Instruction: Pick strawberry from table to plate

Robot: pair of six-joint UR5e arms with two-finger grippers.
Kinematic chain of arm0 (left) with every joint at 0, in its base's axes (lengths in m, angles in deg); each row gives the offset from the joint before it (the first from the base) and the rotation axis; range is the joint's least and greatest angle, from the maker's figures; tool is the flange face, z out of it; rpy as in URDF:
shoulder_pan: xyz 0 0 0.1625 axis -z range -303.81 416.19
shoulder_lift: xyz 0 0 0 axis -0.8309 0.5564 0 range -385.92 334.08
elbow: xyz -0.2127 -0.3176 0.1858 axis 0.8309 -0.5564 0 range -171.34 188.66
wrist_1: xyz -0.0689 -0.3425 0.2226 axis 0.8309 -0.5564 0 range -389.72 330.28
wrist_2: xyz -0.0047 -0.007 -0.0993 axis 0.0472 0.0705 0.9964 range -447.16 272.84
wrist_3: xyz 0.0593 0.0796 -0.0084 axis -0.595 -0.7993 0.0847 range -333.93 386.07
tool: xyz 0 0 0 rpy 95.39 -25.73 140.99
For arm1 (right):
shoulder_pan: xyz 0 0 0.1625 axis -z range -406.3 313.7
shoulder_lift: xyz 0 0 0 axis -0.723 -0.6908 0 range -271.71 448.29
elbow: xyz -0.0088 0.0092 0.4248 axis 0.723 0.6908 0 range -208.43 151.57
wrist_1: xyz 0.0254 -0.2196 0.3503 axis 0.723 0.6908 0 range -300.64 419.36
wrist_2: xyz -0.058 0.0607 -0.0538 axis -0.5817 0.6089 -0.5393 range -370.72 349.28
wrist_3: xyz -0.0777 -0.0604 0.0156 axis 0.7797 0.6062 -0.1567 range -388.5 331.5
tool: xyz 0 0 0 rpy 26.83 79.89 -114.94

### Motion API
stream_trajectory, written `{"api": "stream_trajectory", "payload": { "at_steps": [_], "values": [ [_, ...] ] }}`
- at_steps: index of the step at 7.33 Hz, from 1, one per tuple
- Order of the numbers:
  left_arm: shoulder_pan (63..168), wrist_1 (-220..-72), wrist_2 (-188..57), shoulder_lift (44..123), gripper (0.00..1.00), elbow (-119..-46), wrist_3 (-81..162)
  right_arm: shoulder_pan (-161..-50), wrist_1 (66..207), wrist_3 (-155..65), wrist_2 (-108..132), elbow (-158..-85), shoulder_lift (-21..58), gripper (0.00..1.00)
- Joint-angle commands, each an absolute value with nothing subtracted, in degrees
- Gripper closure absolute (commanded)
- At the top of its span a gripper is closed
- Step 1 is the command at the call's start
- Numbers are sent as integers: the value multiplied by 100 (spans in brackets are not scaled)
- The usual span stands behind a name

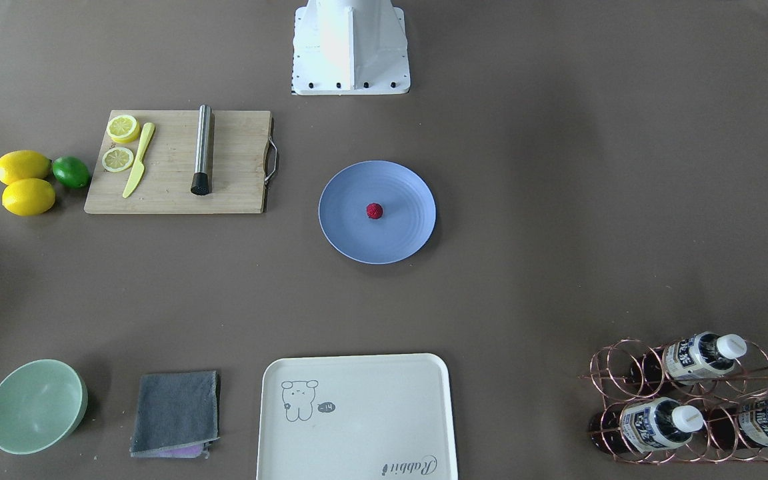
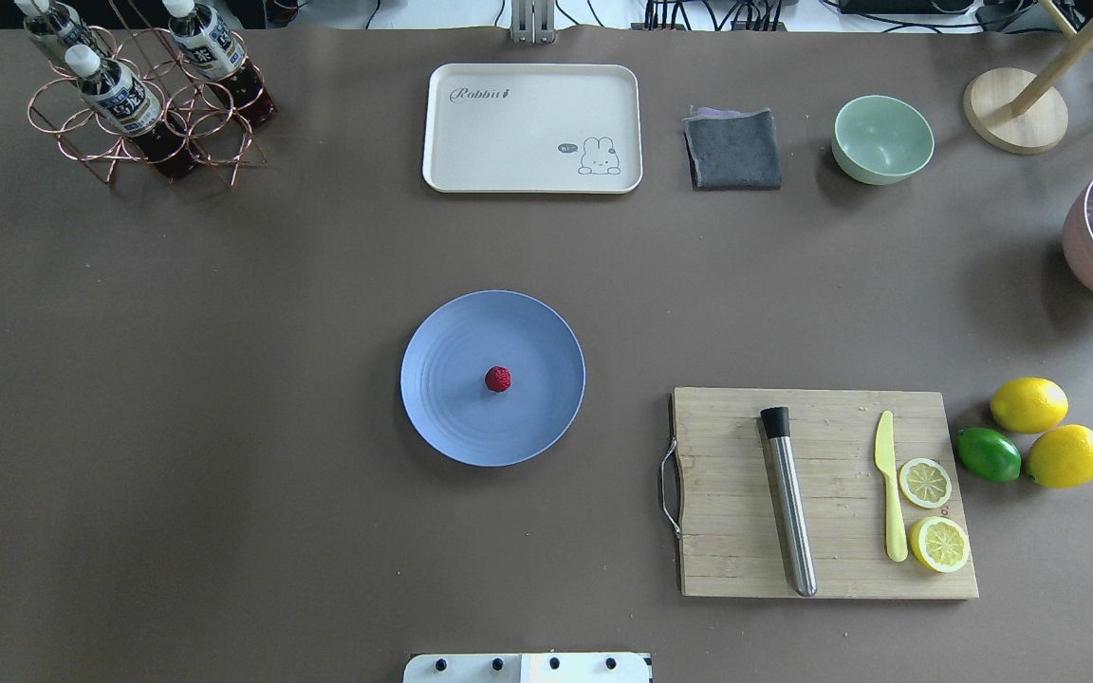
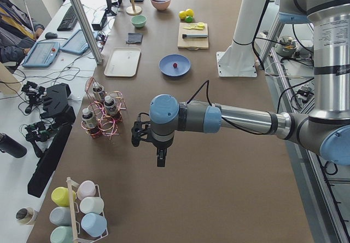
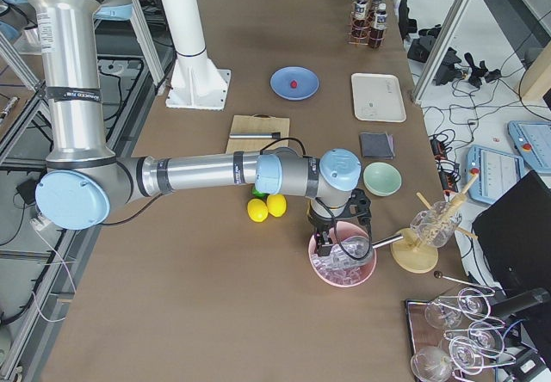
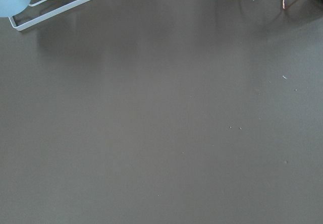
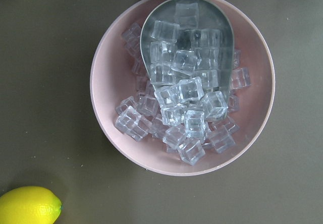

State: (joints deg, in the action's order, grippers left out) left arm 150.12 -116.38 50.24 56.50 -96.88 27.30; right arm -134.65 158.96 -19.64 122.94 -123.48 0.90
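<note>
Centrally, a bumpy round strawberry (image 1: 374, 211) rests on the ringed plate (image 1: 347, 230).

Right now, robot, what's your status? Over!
Left gripper over table, right gripper over ice bowl; open or shut unclear. Strawberry on plate. Nothing else on plate.

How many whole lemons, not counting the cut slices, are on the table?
2. Both lie beside the green lime, just off the end of the cutting board: the far lemon away from the robot, the near lemon closer to it. None looks hidden.
</note>
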Motion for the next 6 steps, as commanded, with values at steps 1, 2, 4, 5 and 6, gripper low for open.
{"api": "stream_trajectory", "payload": {
  "at_steps": [1,2,4,5,6],
  "values": [
    [15032,-11779,5004,5634,3,-9637,2748,-13446,15859,-2015,12348,-12397,75,0],
    [15023,-11770,5004,5660,3,-9576,2730,-13446,15850,-1971,12323,-12388,92,0],
    [15015,-11718,5022,5669,3,-9602,2756,-13446,15850,-2032,12313,-12379,110,0],
    [15006,-11752,5065,5678,3,-9523,2817,-13446,15841,-1989,12287,-12336,101,0],
    [15006,-11709,5066,5661,3,-9584,2827,-13446,15841,-2032,12278,-12344,197,0]
  ]
}}
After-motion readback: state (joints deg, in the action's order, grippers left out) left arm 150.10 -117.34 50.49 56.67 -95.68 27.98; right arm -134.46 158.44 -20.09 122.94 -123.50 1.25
